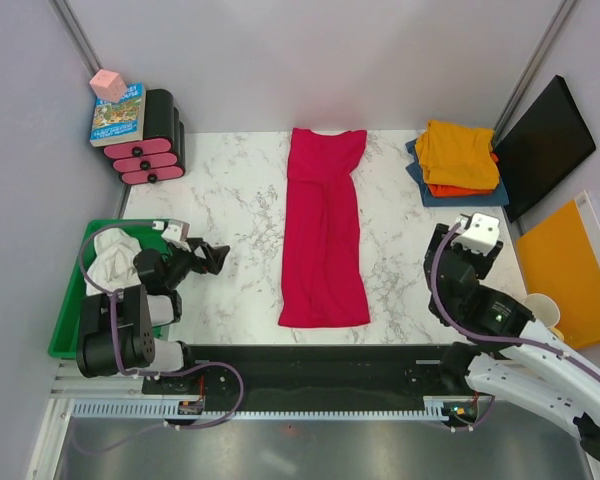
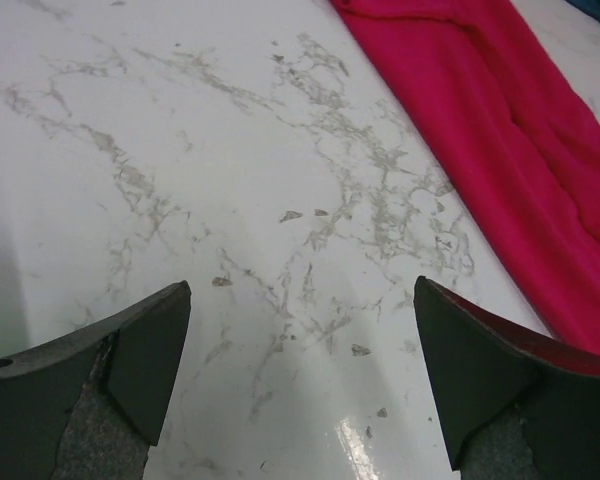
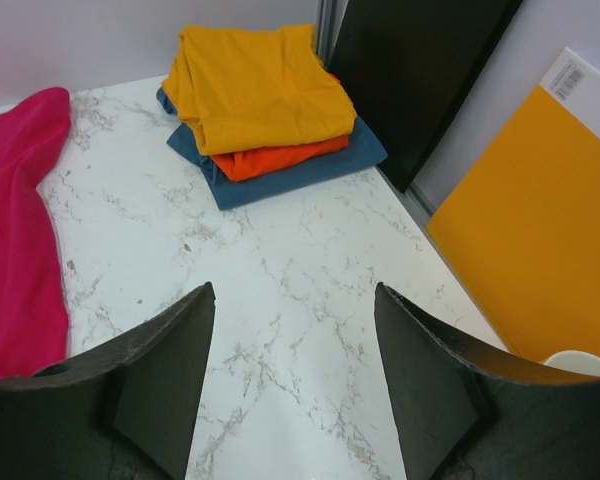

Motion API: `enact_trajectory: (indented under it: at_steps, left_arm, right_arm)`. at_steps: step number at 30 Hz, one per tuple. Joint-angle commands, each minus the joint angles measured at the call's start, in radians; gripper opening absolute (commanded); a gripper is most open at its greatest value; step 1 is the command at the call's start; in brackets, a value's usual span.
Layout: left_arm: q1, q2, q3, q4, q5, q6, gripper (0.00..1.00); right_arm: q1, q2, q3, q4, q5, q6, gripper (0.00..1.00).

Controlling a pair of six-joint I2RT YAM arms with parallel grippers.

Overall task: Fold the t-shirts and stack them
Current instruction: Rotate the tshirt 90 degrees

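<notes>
From above, the crimson t-shirt (image 1: 323, 235) lay mid-surface (image 1: 230, 190) as a long strip, its sides turned in but not yet folded short. Right of it and farther back sat a stack (image 1: 458, 160) of yellow-orange, orange and blue shirts, seemingly finished. Left of it a white shirt (image 1: 110, 262) lay unfolded in a green bin (image 1: 64, 340). The writing on the book (image 1: 118, 115) was too small to read.

In the left wrist view, the left tool (image 2: 300, 330) stood spread and empty, left of the crimson shirt.

In the right wrist view, the right tool (image 3: 295, 330) stood spread and empty, right of it. The barcode label (image 3: 568, 75) on the orange board (image 3: 520, 230) was unreadable.
</notes>
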Motion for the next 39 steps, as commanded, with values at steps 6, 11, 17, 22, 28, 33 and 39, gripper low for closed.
enact_trajectory:
  at_steps: [6,11,17,22,28,33,39]
  left_arm:
    - [-0.045,-0.028,-0.044,0.266,0.056,0.076,1.00]
    - [-0.069,-0.046,-0.067,0.294,0.036,0.109,1.00]
    - [-0.077,0.020,-0.032,0.287,-0.380,-0.048,1.00]
    - [-0.229,0.048,-0.054,0.233,-0.711,-0.004,1.00]
    - [-0.232,0.049,0.065,0.099,-0.519,0.077,1.00]
    - [-0.232,0.044,0.051,0.121,-0.556,0.070,1.00]
    - [-0.232,0.047,0.051,0.124,-0.555,0.068,1.00]
  right_arm:
    - [0.001,0.100,-0.029,0.066,-0.028,0.093,0.76]
    - [0.001,0.151,-0.011,0.063,-0.036,0.117,0.79]
    - [0.001,0.149,-0.009,0.049,-0.003,0.129,0.80]
    - [0.001,0.166,-0.029,0.049,-0.005,0.149,0.82]
    - [0.001,0.195,-0.069,0.095,0.014,0.119,0.86]
    - [-0.004,0.237,-0.091,0.210,0.023,0.025,0.94]
    - [-0.003,0.295,-0.054,0.201,-0.054,0.063,0.98]
